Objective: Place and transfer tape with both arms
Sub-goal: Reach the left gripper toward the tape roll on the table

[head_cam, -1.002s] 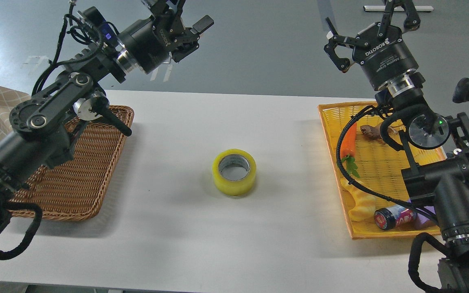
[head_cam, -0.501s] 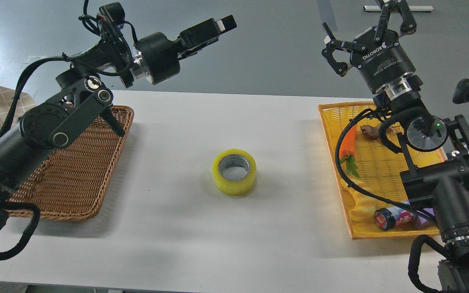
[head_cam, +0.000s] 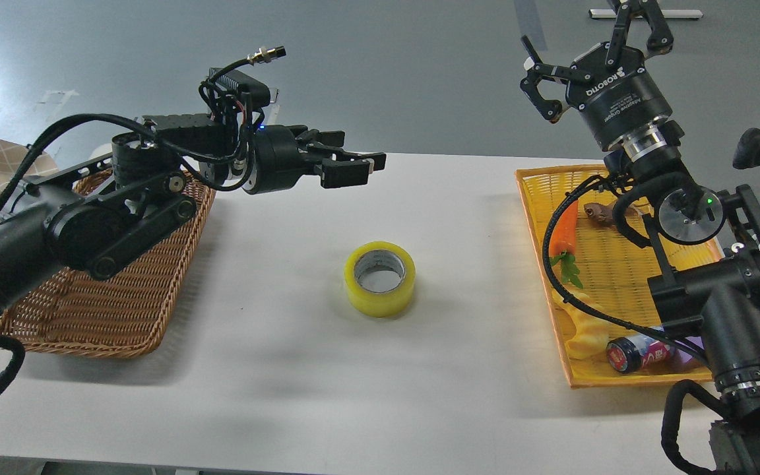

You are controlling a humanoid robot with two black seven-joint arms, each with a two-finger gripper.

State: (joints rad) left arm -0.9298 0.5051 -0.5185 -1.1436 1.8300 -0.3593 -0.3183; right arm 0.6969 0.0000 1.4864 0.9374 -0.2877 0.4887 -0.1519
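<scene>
Tape sits flat on the white worktop, center frame, core facing up, nothing touching it. Left tool is upper left of center, pointing sideways toward the right; fingers look close together but can't tell its state from this angle. It's above and left of the tape, well apart. Right tool is at upper right, raised, fingers spread, empty. Wicker basket at left under the left arm. Yellow tray at right holds a carrot and a small can.
</scene>
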